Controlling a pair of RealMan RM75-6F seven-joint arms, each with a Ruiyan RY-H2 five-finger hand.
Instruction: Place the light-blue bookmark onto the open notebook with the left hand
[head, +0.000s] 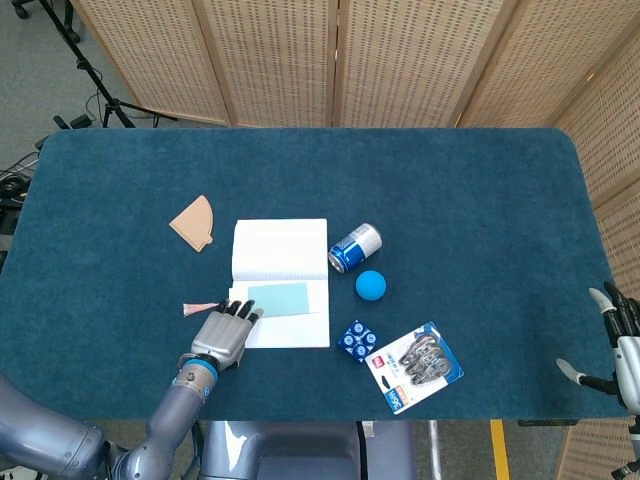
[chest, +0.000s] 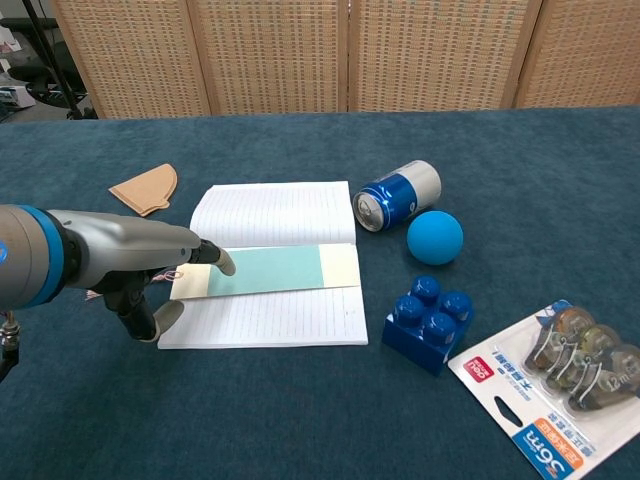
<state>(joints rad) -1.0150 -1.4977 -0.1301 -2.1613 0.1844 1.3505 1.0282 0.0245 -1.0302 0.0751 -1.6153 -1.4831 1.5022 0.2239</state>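
Note:
The light-blue bookmark (chest: 268, 270) (head: 277, 297) lies flat across the middle of the open notebook (chest: 270, 215) (head: 280, 245), its pink tassel (head: 197, 307) trailing off the left edge onto the cloth. My left hand (head: 224, 335) (chest: 150, 275) hovers at the notebook's left edge with its fingers spread and nothing held; one fingertip (chest: 226, 263) is over the bookmark's left end. My right hand (head: 620, 345) shows only at the right edge of the head view, fingers apart, holding nothing.
A blue can (chest: 398, 194) lies on its side right of the notebook, with a blue ball (chest: 434, 236), a blue toy brick (chest: 430, 322) and a blister pack (chest: 560, 385) further right. A tan fan-shaped piece (chest: 146, 188) lies to the notebook's far left.

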